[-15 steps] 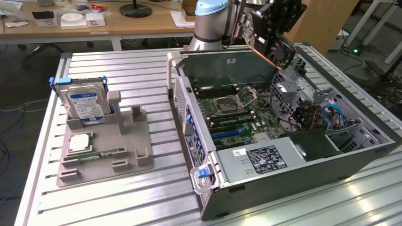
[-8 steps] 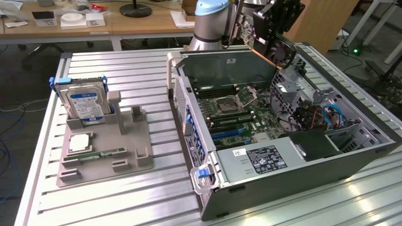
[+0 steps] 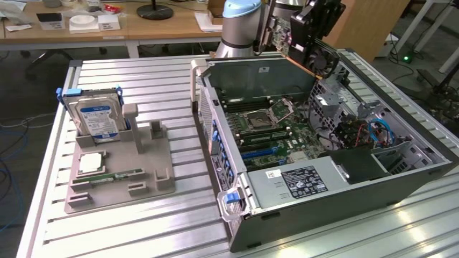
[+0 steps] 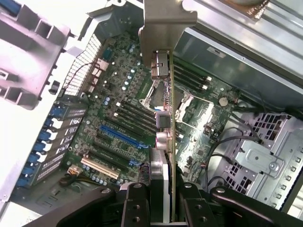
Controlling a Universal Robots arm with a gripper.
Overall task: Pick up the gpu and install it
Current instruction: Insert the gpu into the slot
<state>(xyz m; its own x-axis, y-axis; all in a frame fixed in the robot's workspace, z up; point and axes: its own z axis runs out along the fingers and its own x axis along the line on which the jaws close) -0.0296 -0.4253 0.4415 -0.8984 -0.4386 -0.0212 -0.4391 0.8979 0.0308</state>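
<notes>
the jaws are closed tight on the gpu [image 3: 320, 54], one jaw on each flat side of the thin card. the gpu is up in the air, over the far end of the open computer case [image 3: 401, 180]. it touches nothing but the jaws.

in the wrist view the gpu [image 4: 163, 127] shows edge-on. its long side runs straight out from between the jaws, and its grey metal bracket [image 4: 168, 21] is at the far tip.

down below lies the motherboard [image 3: 276, 126], flat in the bottom of the case. the long blue slot [image 4: 118, 136] on it is not under the card. it sits off to one side of the card's thin edge, and it slants across instead of running the same way as the card. so the card and the slot do not look lined up yet. in the exterior view the blue slot [image 3: 262, 152] is well below the gpu and nearer to the camera.

the case sits on the counter [image 3: 143, 226].
</notes>
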